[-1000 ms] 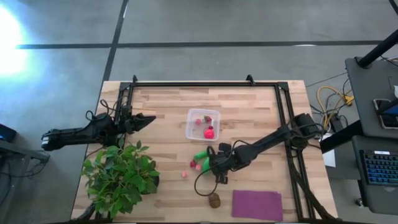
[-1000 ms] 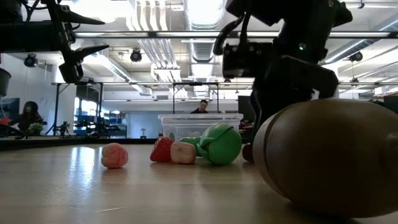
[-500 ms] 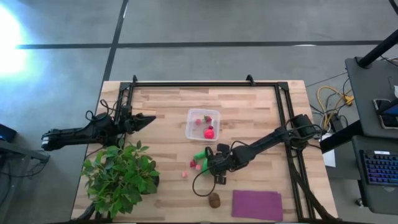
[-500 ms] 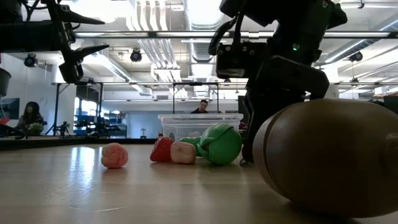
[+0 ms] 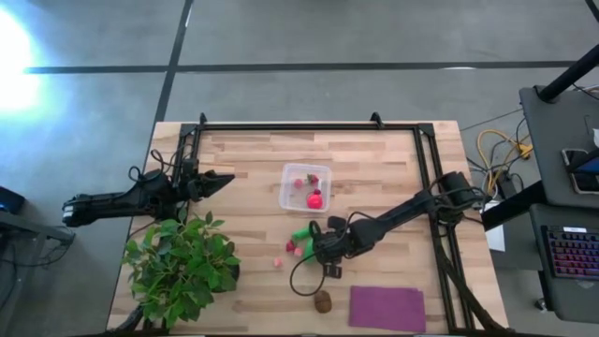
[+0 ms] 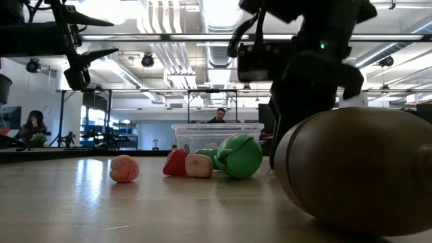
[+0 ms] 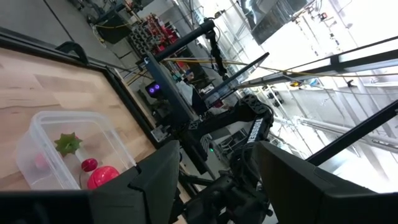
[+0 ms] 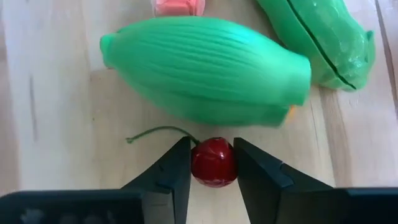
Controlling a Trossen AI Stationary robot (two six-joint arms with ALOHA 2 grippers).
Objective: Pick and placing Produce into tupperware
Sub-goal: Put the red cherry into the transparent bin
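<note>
The clear tupperware sits mid-table, holding a bright pink piece and small red bits. Nearer, the right claw pinches a red cherry beside two green oblong pieces. The left claw, spread, hangs left above the leafy plant.

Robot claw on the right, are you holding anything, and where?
Yes: the right gripper pinches a small red cherry by its round body, not its stem. The left gripper holds nothing.
</note>
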